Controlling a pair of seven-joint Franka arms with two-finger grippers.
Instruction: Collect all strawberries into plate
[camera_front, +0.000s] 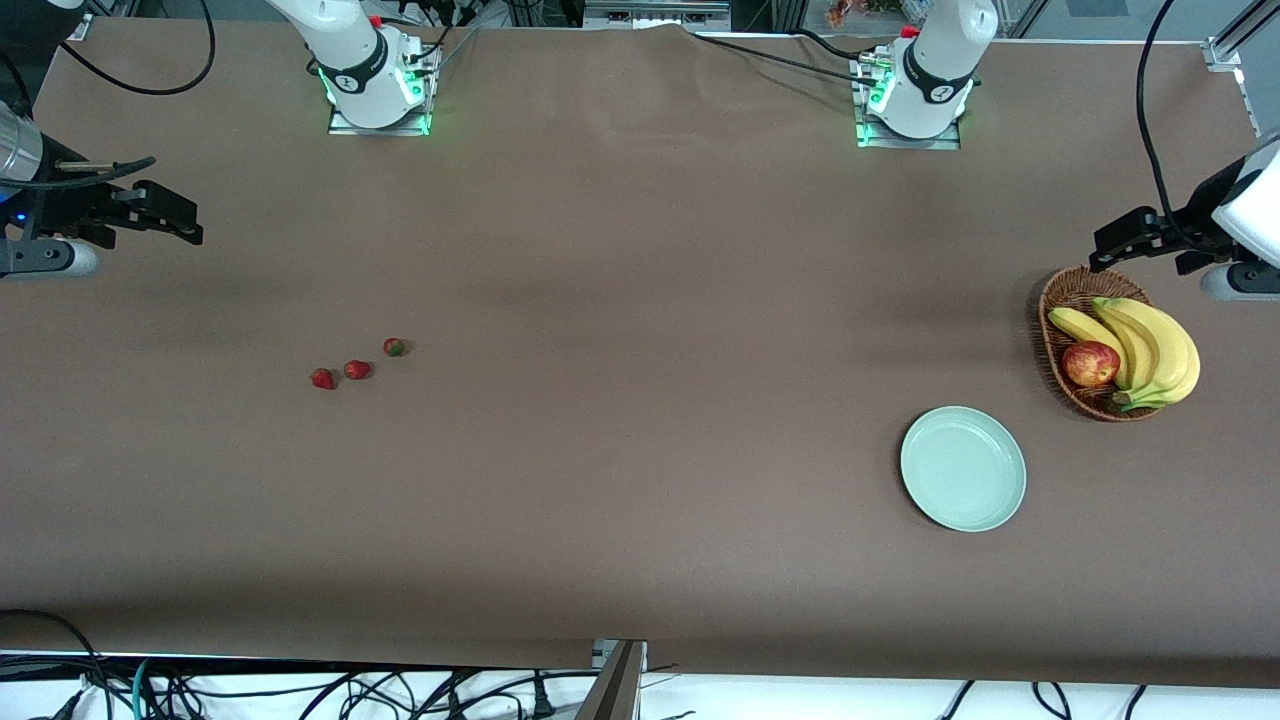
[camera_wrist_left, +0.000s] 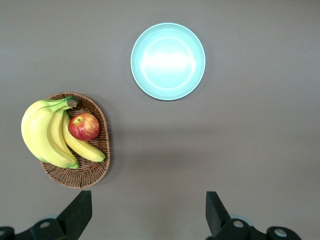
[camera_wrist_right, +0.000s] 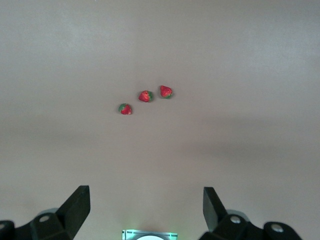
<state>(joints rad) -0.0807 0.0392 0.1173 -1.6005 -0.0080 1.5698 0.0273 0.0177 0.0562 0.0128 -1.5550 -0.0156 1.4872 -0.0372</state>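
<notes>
Three small red strawberries (camera_front: 322, 379) (camera_front: 357, 369) (camera_front: 394, 347) lie close together on the brown table toward the right arm's end; the right wrist view shows them too (camera_wrist_right: 125, 108) (camera_wrist_right: 145, 96) (camera_wrist_right: 166, 91). The pale mint-green plate (camera_front: 963, 468) (camera_wrist_left: 168, 61) sits empty toward the left arm's end. My right gripper (camera_front: 185, 222) (camera_wrist_right: 146, 200) hovers open and empty over the table's edge at its own end, well away from the berries. My left gripper (camera_front: 1105, 250) (camera_wrist_left: 148, 205) hangs open and empty over the table beside the basket.
A brown wicker basket (camera_front: 1060, 300) (camera_wrist_left: 80, 172) holds bananas (camera_front: 1150, 345) and a red-yellow apple (camera_front: 1090, 363), farther from the front camera than the plate. Both arm bases (camera_front: 375, 85) (camera_front: 915, 100) stand along the table's back edge. Cables hang past the front edge.
</notes>
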